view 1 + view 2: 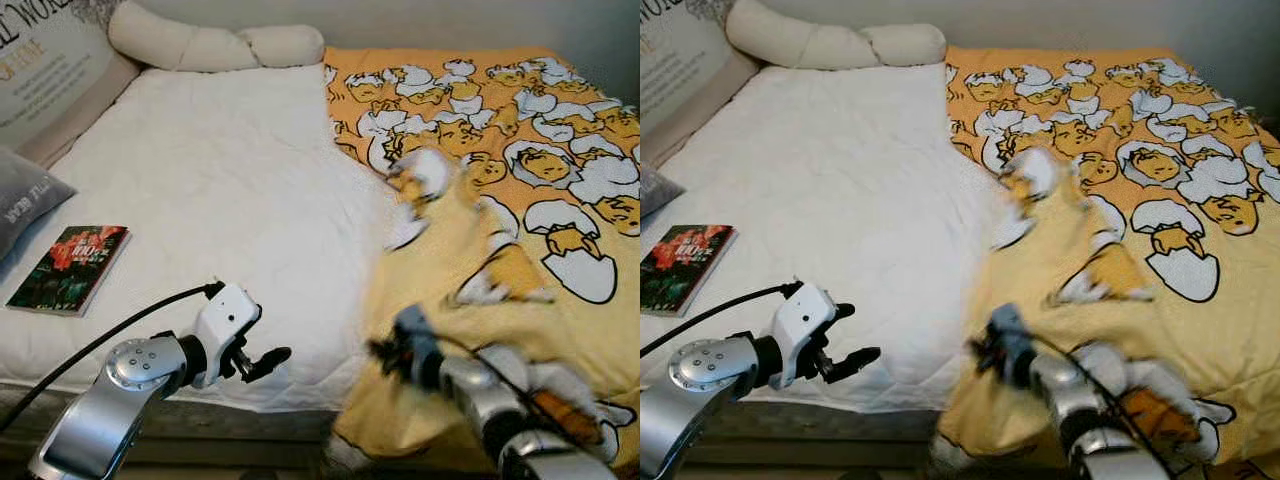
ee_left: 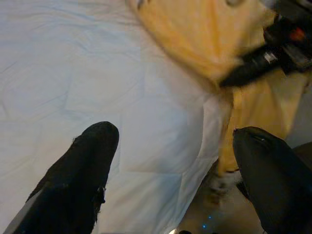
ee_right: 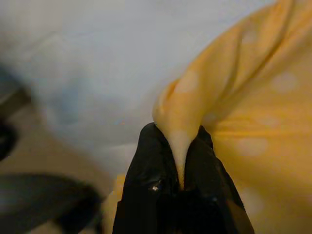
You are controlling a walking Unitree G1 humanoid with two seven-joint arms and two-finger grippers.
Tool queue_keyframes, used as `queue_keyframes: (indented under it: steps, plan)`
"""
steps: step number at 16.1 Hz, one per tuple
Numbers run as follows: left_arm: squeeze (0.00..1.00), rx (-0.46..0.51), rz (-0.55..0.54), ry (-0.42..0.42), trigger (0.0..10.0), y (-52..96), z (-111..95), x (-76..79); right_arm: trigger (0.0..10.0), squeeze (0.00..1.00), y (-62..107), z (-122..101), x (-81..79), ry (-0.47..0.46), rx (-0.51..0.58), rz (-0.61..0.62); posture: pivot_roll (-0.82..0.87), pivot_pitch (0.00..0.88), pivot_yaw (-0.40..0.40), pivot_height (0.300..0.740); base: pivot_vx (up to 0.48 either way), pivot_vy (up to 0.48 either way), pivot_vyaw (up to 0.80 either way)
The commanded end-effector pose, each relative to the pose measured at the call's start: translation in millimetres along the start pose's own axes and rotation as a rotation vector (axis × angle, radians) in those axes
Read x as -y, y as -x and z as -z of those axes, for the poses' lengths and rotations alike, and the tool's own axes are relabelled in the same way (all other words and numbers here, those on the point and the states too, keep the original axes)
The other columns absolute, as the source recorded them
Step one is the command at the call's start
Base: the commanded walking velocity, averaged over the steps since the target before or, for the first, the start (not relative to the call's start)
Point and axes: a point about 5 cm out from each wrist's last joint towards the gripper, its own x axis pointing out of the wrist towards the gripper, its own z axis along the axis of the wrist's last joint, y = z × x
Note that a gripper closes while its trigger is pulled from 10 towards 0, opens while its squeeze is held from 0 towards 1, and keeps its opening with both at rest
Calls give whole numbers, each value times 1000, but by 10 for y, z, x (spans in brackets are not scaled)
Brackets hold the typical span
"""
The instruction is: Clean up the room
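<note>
- Right gripper (image 3: 180, 161) pinches a fold of the yellow blanket (image 1: 500, 200).
- Left gripper (image 2: 170, 170) hangs spread apart over the white mattress (image 1: 220, 170).
- A book (image 1: 70, 268) lies near the edge.

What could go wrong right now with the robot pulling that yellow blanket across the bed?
The right gripper pinches only a thin fold of the yellow blanket at its fingertips, so the cloth may slip free under a harder pull. The left gripper hangs open over the white mattress close beside the blanket's edge and could snag it. The book lies near the mattress edge and might get knocked off.
</note>
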Motion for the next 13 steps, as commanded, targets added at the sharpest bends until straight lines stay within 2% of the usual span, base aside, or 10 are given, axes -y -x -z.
queue_keyframes:
  steps: [1,2,5,6,7,8,9,10,11,13]
  plan:
    - [0,-8,7,-13,10000,-4,-6,-15,0,0,32,15,-68,64,-2,-124,280,0,39,740,0,0,0]
    - [0,-7,11,-14,10000,-11,-11,-15,0,0,126,257,-248,168,-97,-326,277,0,41,740,0,0,0]
    - [0,-7,16,-14,10000,-21,-16,-7,0,0,286,592,-444,266,-252,-532,276,0,43,740,0,0,0]
    - [0,-7,17,-15,10000,-24,-17,-4,0,0,304,642,-476,280,-271,-551,276,0,43,740,0,0,0]
    - [0,-7,19,-15,10000,-28,-18,-2,0,0,274,689,-519,287,-268,-517,276,0,45,740,0,0,0]
    - [0,-7,20,-16,10000,-30,-20,-6,9843,0,238,818,-619,296,-254,-416,277,0,46,740,0,0,0]
    - [0,-7,20,-16,10000,-30,-21,-7,10000,0,222,826,-613,283,-249,-373,277,0,46,740,0,0,0]
    - [0,-7,19,-17,10000,-30,-22,-8,10000,0,187,802,-571,203,-214,-291,277,0,46,740,0,0,0]
    - [0,-7,19,-17,10000,-29,-22,-9,10000,1000,202,853,-580,133,-195,-257,277,0,46,740,0,0,0]
    - [0,-8,19,-17,10000,-24,-19,-10,10000,1000,234,929,-614,128,-214,-265,280,0,45,740,0,0,0]
